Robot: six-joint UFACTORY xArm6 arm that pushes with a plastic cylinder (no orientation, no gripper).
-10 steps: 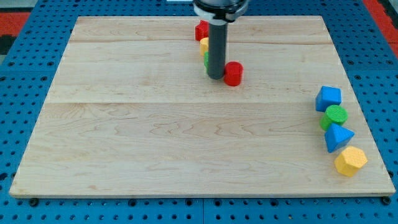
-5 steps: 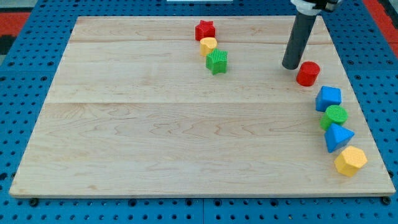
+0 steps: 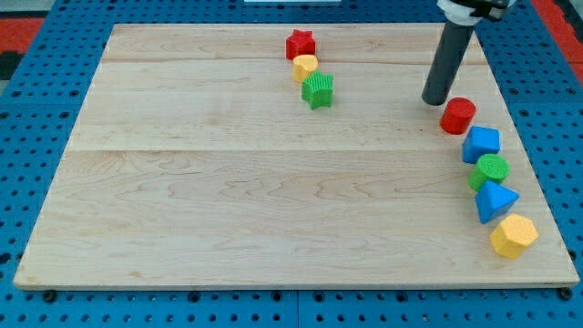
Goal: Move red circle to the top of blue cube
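The red circle [image 3: 458, 116] lies near the view's right side, just up and left of the blue cube [image 3: 481, 144], close to touching it. My tip [image 3: 435, 100] stands just left of and slightly above the red circle, about touching it. The rod rises from the tip toward the view's top.
Below the blue cube a green circle [image 3: 492, 169], a blue triangle [image 3: 495, 200] and a yellow hexagon [image 3: 514, 235] run down the right edge. A red star [image 3: 300, 44], a yellow block [image 3: 305, 66] and a green block [image 3: 318, 90] cluster at top centre.
The red circle has been pushed far to the right from the top centre and then slightly down, toward the blue cube. My tip moved right with it.
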